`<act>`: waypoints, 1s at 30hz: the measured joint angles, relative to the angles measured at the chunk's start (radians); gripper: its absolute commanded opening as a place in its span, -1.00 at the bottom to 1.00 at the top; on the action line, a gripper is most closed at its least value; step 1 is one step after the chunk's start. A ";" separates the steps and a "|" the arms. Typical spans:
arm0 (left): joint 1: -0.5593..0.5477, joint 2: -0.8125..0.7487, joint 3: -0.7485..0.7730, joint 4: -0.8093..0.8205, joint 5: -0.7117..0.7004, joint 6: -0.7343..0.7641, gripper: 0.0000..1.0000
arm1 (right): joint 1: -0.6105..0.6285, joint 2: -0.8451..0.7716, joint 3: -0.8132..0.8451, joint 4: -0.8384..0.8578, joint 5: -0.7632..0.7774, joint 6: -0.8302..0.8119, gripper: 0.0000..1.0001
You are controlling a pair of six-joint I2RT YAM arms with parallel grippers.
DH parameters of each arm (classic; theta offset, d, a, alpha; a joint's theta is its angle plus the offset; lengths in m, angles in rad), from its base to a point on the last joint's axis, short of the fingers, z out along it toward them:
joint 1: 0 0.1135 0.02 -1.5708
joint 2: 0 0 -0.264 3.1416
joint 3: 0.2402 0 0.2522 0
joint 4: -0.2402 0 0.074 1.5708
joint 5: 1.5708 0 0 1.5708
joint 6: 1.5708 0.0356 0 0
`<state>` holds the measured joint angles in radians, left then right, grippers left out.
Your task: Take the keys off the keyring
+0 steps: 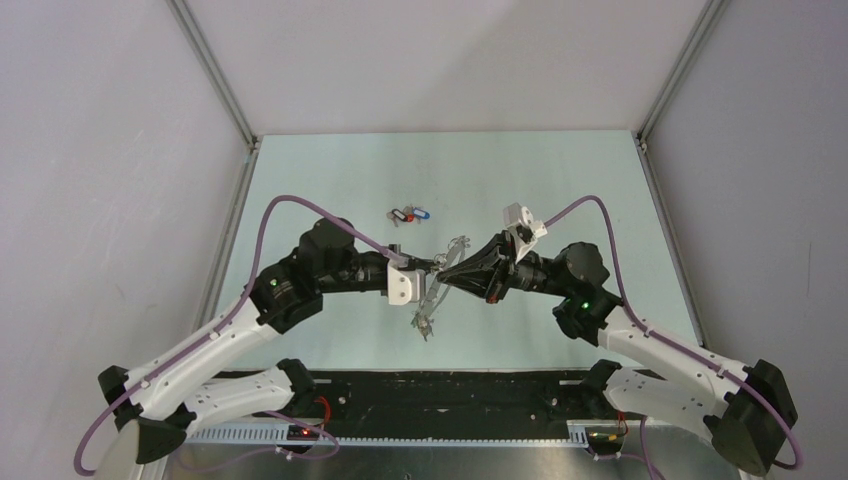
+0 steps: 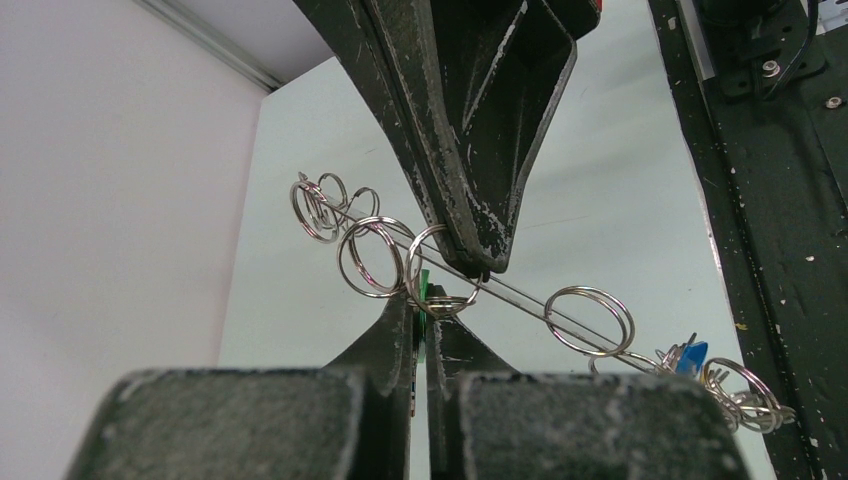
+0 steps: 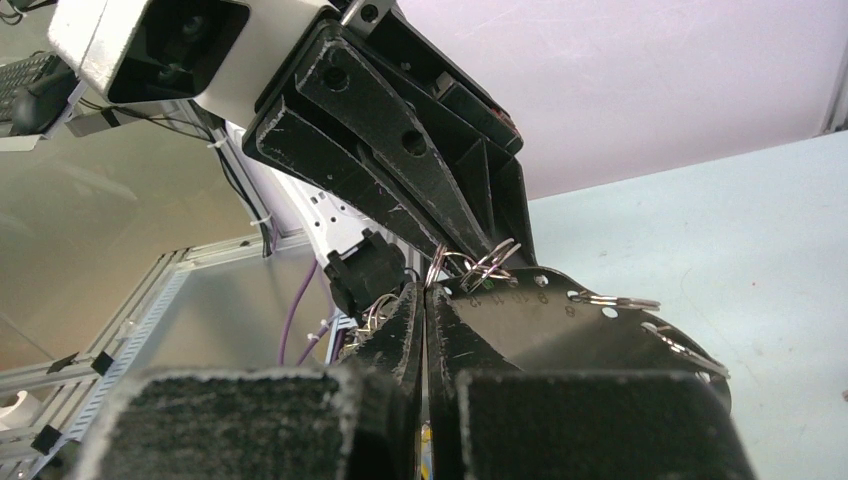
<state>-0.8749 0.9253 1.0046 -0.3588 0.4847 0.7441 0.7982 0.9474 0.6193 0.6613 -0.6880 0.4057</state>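
Pale green tabletop [image 1: 560,200], grey walls around it. Two black-and-white arms, the left arm [image 1: 290,285] and the right arm [image 1: 575,275], reach in from either side of the keyring and meet at it.

The keyring is a large, dull grey-brown flat hoop [image 3: 565,335] with small holes punched along its rim. It is held up off the tabletop, tilted, between the two tools. Edge-on in the left wrist view it shows only as a thin line.

On the right gripper [image 3: 425,298] the black fingers are pressed together on the hoop's rim, no gap showing.

On the left gripper [image 2: 424,308] the fingers are also closed tight, just under the rim. They pinch a small green piece [image 2: 423,285] where one silver ring loops. Cannot tell whether the green piece is a key head. Both sets of fingertips sit almost touching at the same stretch of rim.

A loose cluster of coloured-headed keys [image 1: 408,215] (blue, red and black heads) lies on the tabletop beyond the hoop, well apart from it.

Small silvery split rings [image 2: 372,257] are strung along the hoop's rim, on both sides of the grip point.

A small key with a blue plastic head [image 2: 690,354] hangs among bunched rings at one end of the hoop.
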 measured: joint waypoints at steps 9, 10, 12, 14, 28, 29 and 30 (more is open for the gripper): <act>-0.001 -0.003 0.000 -0.005 -0.006 0.008 -1.00 | -0.002 -0.046 0.003 -0.076 0.010 -0.032 -1.00; -0.001 -0.003 0.000 -0.004 -0.011 0.008 -1.00 | -0.002 -0.050 0.003 -0.087 0.010 -0.038 -1.00; 0.000 -0.004 0.000 -0.001 -0.018 0.008 -0.99 | -0.001 -0.058 0.003 -0.117 0.010 -0.051 -1.00; 0.000 -0.005 0.000 -0.001 -0.019 0.008 -1.00 | -0.002 -0.068 0.003 -0.144 0.016 -0.069 -1.00; 0.000 -0.005 0.000 0.006 -0.012 0.008 -1.00 | -0.002 -0.084 0.003 -0.156 0.015 -0.092 -1.00; 0.000 -0.005 0.000 0.006 -0.012 0.008 -1.00 | -0.002 -0.079 0.003 -0.150 0.011 -0.086 -1.00; 0.000 -0.005 0.000 0.006 -0.012 0.008 -1.00 | -0.002 -0.073 0.003 -0.142 0.008 -0.082 -1.00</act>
<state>-0.8749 0.9199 1.0046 -0.3527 0.4728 0.7521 0.7963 0.8742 0.6224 0.5198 -0.6804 0.3233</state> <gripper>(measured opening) 0.023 0.009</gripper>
